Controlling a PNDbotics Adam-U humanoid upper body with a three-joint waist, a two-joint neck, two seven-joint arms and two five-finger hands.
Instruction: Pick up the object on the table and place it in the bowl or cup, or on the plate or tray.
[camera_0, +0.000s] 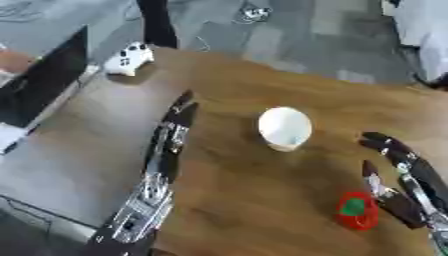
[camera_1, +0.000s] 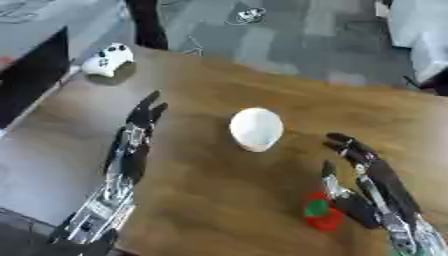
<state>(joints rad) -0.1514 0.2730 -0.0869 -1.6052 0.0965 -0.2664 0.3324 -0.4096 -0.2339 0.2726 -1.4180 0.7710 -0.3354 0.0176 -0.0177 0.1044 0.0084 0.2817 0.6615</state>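
Hands are both out over the brown wooden tabletop (camera_0: 262, 210), and neither one holds anything. The right hand (camera_0: 404, 180) is in the lower right of the frame. Its fingers are spread out straight, with the thumb (camera_0: 371, 176) pointing up by itself. The left hand (camera_0: 171, 135) is left of the middle, flat and long, with its fingers straight and close together, pointing to the top of the frame.

The red thing (camera_0: 358, 210) sits on the tabletop in the lower right. It is small and round with a green patch on top. It may be a toy fruit, but I cannot tell for sure. It lies just beside the right hand's thumb, maybe touching it.

The white cup (camera_0: 285, 128) stands in the middle of the frame, up and to the left of the red thing, well apart from it. Its open mouth looks tipped toward the camera.

A white game controller (camera_0: 129, 59) rests far off in the upper left.

I think the pick-up step is just starting. Next, the right hand likely needs to curl its thumb and fingers around the red thing, lift it, and carry it up and left to the cup. The cup looks narrow, so the drop must be right over the opening.
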